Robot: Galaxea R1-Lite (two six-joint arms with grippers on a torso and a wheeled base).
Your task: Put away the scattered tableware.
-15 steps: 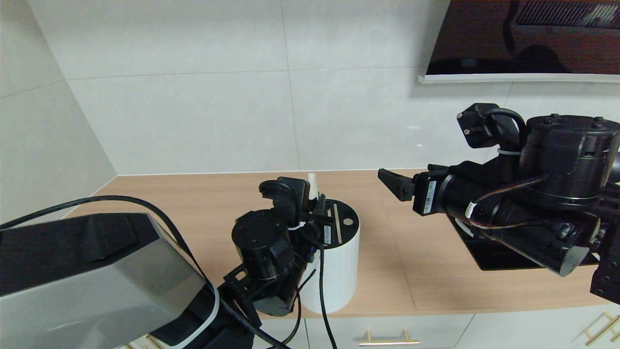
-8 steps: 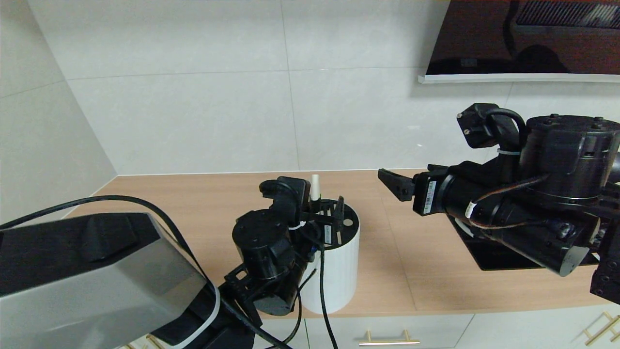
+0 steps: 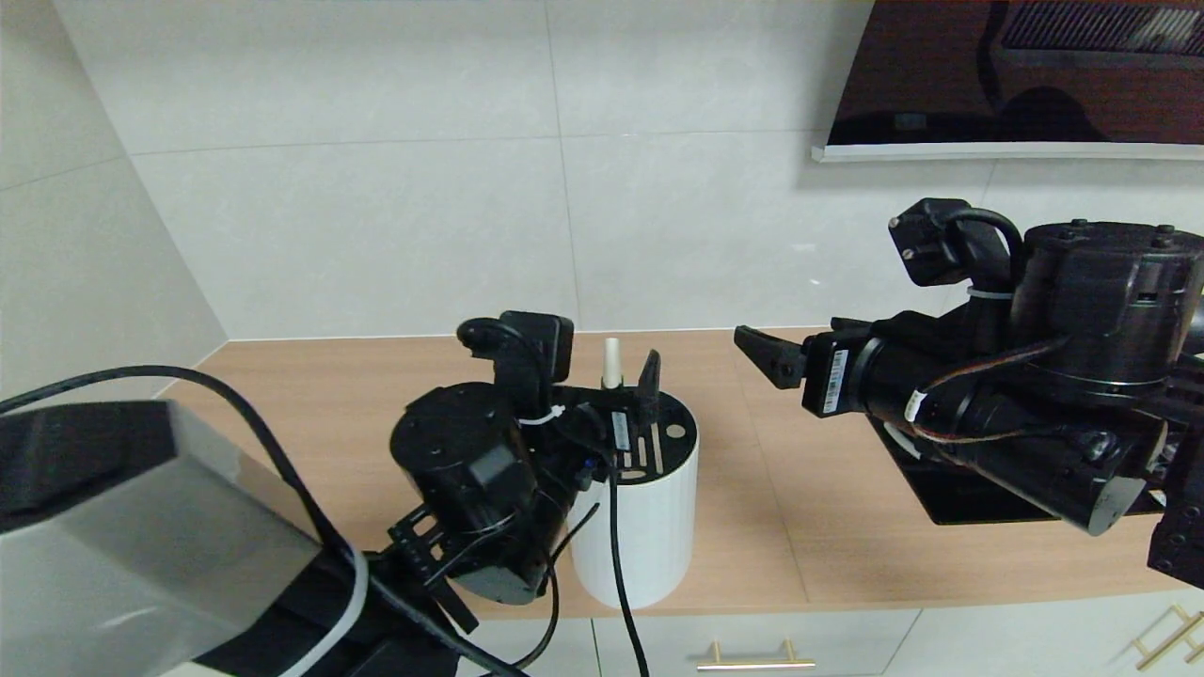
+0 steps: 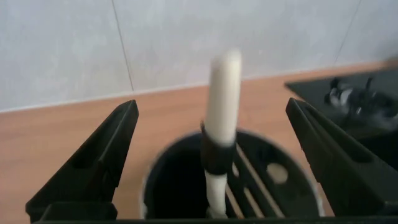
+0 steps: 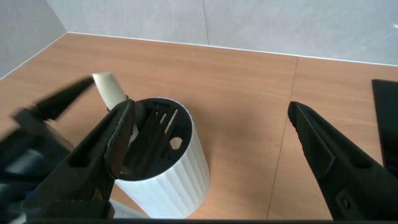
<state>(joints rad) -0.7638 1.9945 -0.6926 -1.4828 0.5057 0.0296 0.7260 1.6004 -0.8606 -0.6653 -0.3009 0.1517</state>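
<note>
I opened left end effector (image 4: 211,109) wide and backed off; utensil (image 4: 222,93) stood in holder (image 3: 649,508), stowed. Right end effector (image 5: 209,107) wide too.

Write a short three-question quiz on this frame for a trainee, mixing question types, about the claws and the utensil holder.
1. True or false: the left claw is shut on the cream handle.
2. Where does the handle stand? A: in the white holder; B: in a mug; C: on a plate.
3. Fill in: the right claw is ___ (open or shut).
Key: 1 false; 2 A; 3 open.
</note>
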